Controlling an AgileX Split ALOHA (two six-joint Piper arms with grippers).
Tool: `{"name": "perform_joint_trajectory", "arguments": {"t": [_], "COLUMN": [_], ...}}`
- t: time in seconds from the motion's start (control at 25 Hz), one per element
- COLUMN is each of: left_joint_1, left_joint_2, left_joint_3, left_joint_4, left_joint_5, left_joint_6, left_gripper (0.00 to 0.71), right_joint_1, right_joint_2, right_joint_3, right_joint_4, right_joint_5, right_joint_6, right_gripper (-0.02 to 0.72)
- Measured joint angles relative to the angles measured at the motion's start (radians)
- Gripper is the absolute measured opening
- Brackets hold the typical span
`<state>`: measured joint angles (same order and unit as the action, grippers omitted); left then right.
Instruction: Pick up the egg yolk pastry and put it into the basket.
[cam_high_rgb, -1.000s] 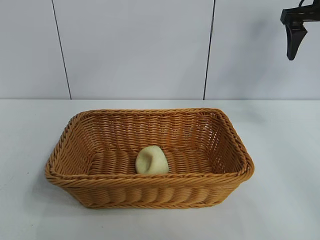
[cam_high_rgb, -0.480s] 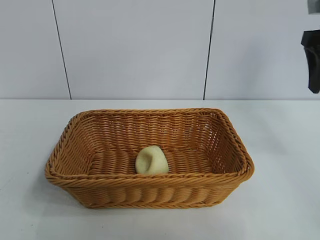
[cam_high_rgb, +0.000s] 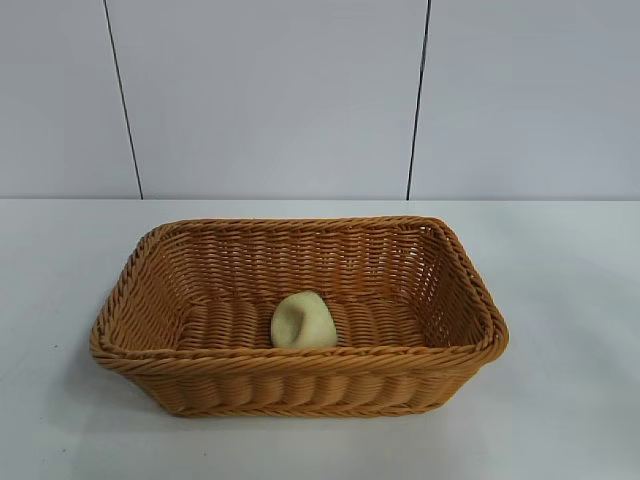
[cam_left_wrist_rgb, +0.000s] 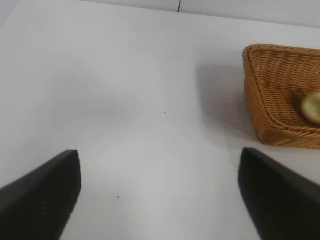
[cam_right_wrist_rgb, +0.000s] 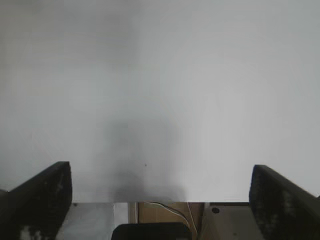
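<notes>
Already the egg yolk pastry (cam_high_rgb: 303, 322) lies on the floor of the basket (cam_high_rgb: 300, 365), close to its near wall, so your job is finishing cleanly. Beyond, over bare worktop (cam_high_rgb: 560, 300), the right claw (cam_right_wrist_rgb: 160, 200) hangs wide open and empty; park it clear. Leave the left claw (cam_left_wrist_rgb: 159, 200), wide open and empty, well apart from the basket

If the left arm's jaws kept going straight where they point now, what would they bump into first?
Probably just the bare white table. The left gripper stands open, and the basket lies off to one side of its line.
</notes>
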<state>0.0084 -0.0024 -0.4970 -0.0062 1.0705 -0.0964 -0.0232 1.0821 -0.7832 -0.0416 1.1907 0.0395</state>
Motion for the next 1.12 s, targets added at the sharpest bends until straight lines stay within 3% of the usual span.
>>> {"name": "perform_joint_trajectory", "arguments": {"t": [0.24, 0.44, 0.84, 1.12], "left_joint_1": [0.0, 0.0, 0.0, 0.0], "left_joint_2": [0.0, 0.0, 0.0, 0.0], "left_joint_3": [0.0, 0.0, 0.0, 0.0], "left_joint_4": [0.0, 0.0, 0.0, 0.0], "left_joint_5": [0.0, 0.0, 0.0, 0.0], "left_joint_6": [0.0, 0.0, 0.0, 0.0], "left_gripper": [0.619, 0.619, 0.619, 0.619], "right_joint_1": [0.0, 0.0, 0.0, 0.0], "right_joint_2": [-0.312, -0.564, -0.971, -1.086], "right_joint_3": [0.21, 0.286, 0.287, 0.288], "right_joint_4": [0.021, 0.029, 0.032, 0.032], "right_joint_5": [-0.112, -0.154, -0.165, -0.163], "right_joint_6": [-0.022, -0.039, -0.039, -0.039], "right_gripper": [0.691, 0.691, 0.691, 0.691]}}
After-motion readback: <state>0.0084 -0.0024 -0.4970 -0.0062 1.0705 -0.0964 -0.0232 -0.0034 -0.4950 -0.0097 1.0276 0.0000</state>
